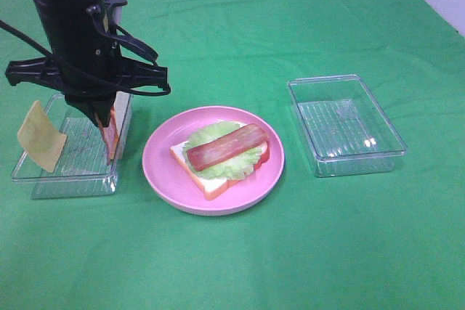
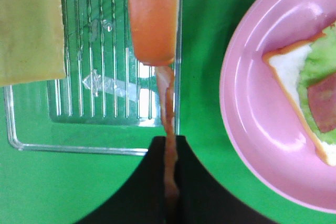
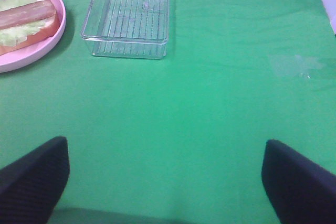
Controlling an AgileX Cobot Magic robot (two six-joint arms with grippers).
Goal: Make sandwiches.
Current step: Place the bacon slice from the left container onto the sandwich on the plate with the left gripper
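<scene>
On the green-covered desk [image 1: 305, 266], the left arm is hanging over the left clear tray [image 1: 65, 181]. The left gripper [image 2: 169, 153] is pinching the thin edge of a loose bacon strip [image 2: 167, 98] just beside the tray's plate-side wall. Done well, the lift should be going straight up until the strip is clearing that wall. Only then should the strip be crossing to the plate, to be laid flat on the stack.

The right gripper [image 3: 165, 179] is hanging spread wide and empty over bare cloth. The right clear tray [image 1: 347, 159] is holding nothing. The left tray is holding a yellow cheese square [image 1: 41, 136], leaning at the end away from the plate, and what looks like a spare bread slice [image 2: 152, 14] standing on edge. The pink plate [image 1: 156, 168] is carrying the open sandwich: bottom bread slice [image 1: 211, 185], lettuce leaf [image 1: 214, 134], and placed bacon strip [image 1: 227, 144].
</scene>
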